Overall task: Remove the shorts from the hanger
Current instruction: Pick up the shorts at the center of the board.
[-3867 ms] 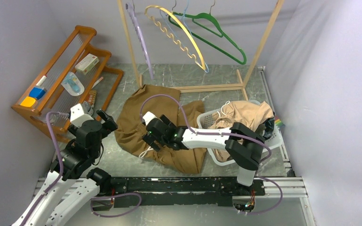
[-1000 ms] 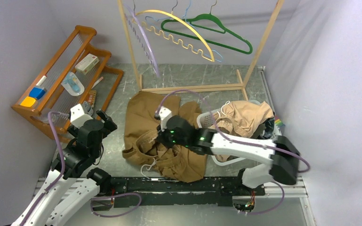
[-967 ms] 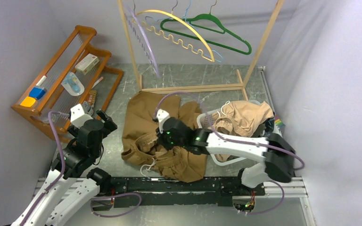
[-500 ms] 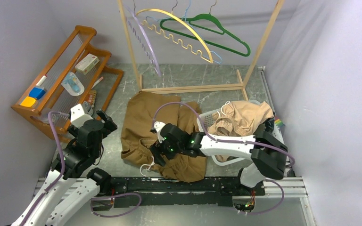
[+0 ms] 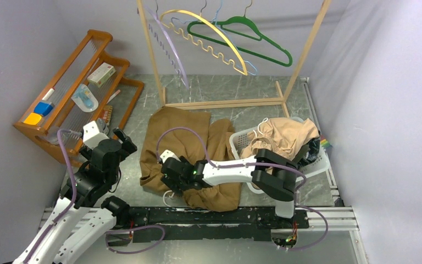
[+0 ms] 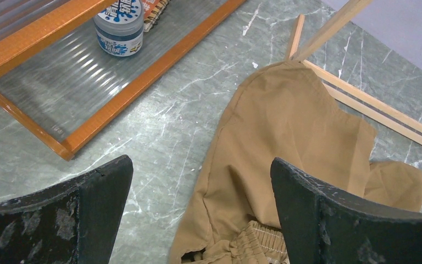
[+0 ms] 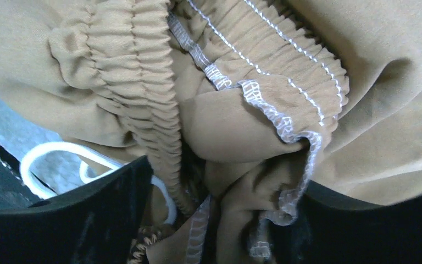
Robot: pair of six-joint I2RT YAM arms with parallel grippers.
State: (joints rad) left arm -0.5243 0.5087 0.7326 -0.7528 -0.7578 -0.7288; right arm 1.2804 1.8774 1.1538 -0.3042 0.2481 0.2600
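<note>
The grey-green marbled surface carries a wooden rack at its far edge, an orange shelf on the left and, in the middle, the tan-brown shorts. They lie crumpled and off any hanger, one leg spread flat toward the rack and the gathered elastic waistband bunched at the near side. A white basket just to their right holds the light beige shorts, heaped over its rim. A dark cloth at the basket's right end is too covered to identify. The right pincer sits low over the waistband, its jaws spread wide with ruched folds and white overlock stitching between them. From above, the arm hides whether the fingers press the cloth. The left pincer hangs over bare marble beside the shorts' left leg, jaws wide apart and holding nothing. A white drawstring loops out from under the waistband, its ends hidden.
</note>
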